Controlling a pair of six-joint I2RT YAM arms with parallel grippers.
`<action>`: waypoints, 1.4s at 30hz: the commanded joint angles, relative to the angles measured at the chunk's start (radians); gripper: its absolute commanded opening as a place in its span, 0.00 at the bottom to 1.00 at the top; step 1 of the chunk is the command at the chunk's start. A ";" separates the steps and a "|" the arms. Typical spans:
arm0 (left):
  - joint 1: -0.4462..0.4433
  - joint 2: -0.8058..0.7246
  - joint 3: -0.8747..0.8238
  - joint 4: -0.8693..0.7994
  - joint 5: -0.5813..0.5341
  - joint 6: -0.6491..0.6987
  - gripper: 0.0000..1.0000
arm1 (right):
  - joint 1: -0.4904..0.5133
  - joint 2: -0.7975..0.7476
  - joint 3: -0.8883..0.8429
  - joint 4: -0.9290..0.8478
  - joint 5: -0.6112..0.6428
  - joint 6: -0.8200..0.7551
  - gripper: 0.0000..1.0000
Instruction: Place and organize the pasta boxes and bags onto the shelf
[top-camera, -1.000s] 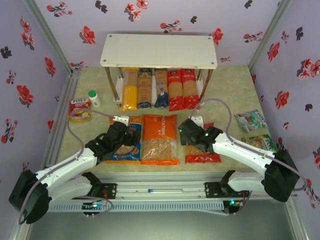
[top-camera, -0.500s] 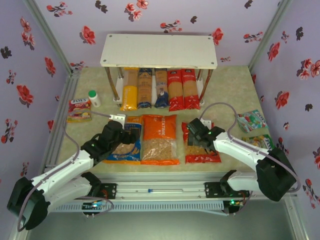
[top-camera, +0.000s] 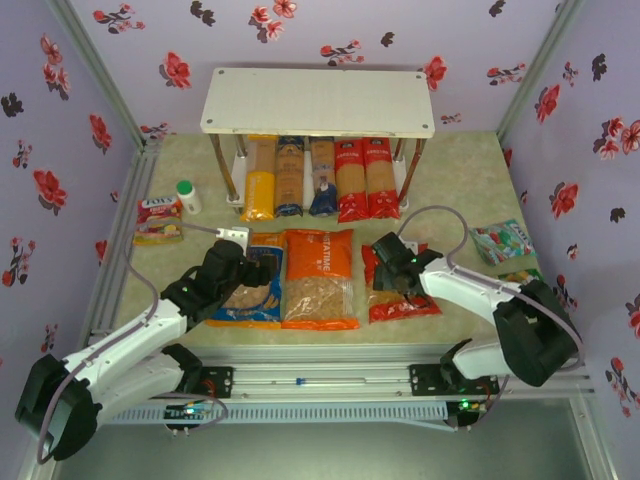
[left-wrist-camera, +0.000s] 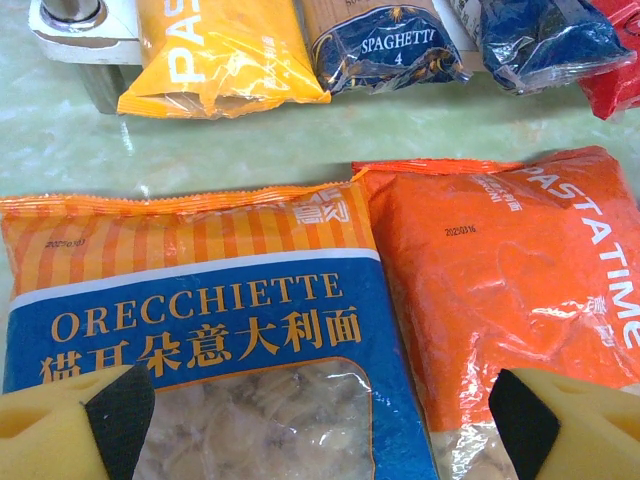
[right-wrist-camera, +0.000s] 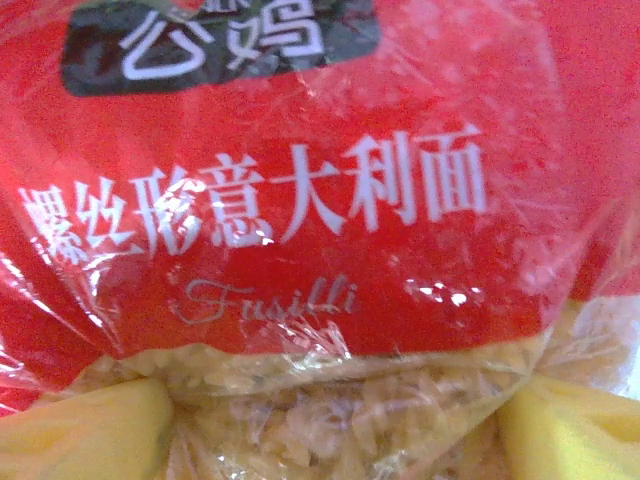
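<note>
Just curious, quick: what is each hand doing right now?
Left hand: open, over the blue-orange bag.
Right hand: open, astride the red bag.

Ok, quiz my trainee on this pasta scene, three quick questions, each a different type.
1. True or false: all five spaghetti packs lie under the top board of the shelf.
2. Multiple choice: the red bag beneath the right gripper carries which word? A Penne, B Fusilli, C Rigatoni.
3. Short answer: on the table, which bag lies between the blue-orange bag and the red bag?

Key: 1 true. 2 B. 3 the orange bag.
</note>
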 joint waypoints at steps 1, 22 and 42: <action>0.009 0.003 -0.010 0.026 0.004 0.003 0.91 | -0.003 0.077 -0.056 -0.015 -0.122 -0.019 0.72; 0.013 -0.028 -0.002 0.024 0.009 0.005 0.89 | -0.004 -0.262 -0.082 -0.086 -0.016 -0.016 0.00; 0.020 0.019 0.075 0.032 0.009 0.034 0.89 | -0.004 -0.730 0.281 -0.151 0.299 -0.264 0.00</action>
